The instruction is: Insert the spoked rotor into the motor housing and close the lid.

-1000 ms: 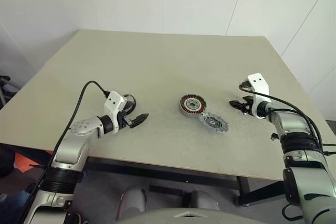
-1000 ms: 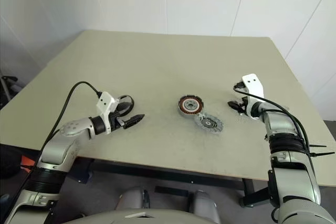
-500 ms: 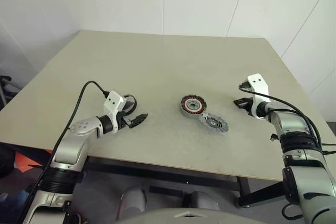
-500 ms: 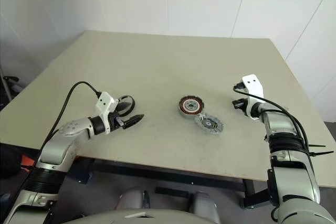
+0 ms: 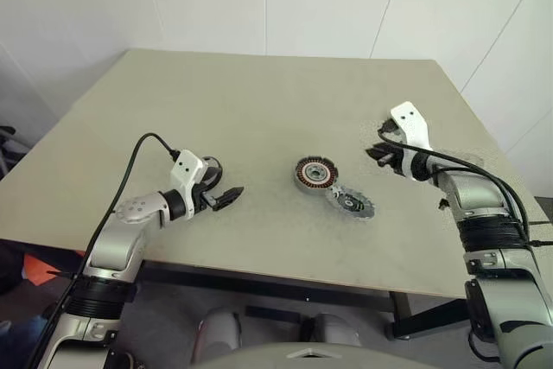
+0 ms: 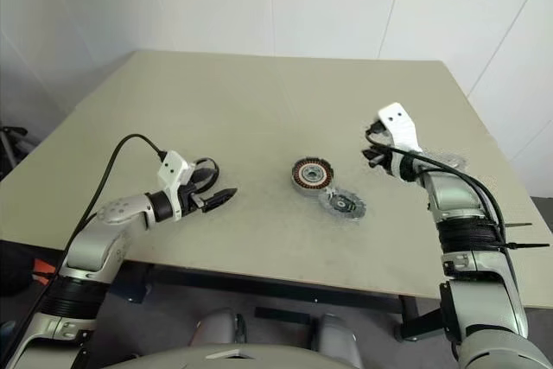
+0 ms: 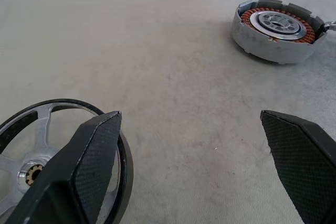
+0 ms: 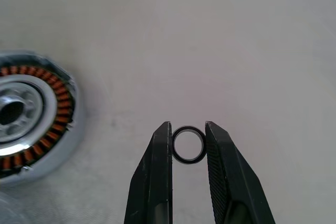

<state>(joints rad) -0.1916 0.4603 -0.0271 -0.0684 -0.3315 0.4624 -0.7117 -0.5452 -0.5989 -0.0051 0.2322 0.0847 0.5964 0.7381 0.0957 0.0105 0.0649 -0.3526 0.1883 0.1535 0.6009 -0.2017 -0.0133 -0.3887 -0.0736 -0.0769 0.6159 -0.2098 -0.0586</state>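
Our right tool [image 8: 188,139] pinches a small black ring [image 8: 188,144]; the motor housing [image 5: 314,173] sits on the table [image 5: 259,110] just to its left, nearer than our wide-open left tool [image 5: 226,197].

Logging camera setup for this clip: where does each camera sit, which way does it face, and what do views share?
Left eye view and right eye view: on the head, looking forward and down over the table; both arms show.
Left wrist view: on the left arm, looking along the open left end effector toward the motor housing; a black-rimmed wheel lies beside one finger.
Right wrist view: on the right arm, looking down at the right end effector, shut on a small black ring.
Shared: both wrist views show the motor housing.
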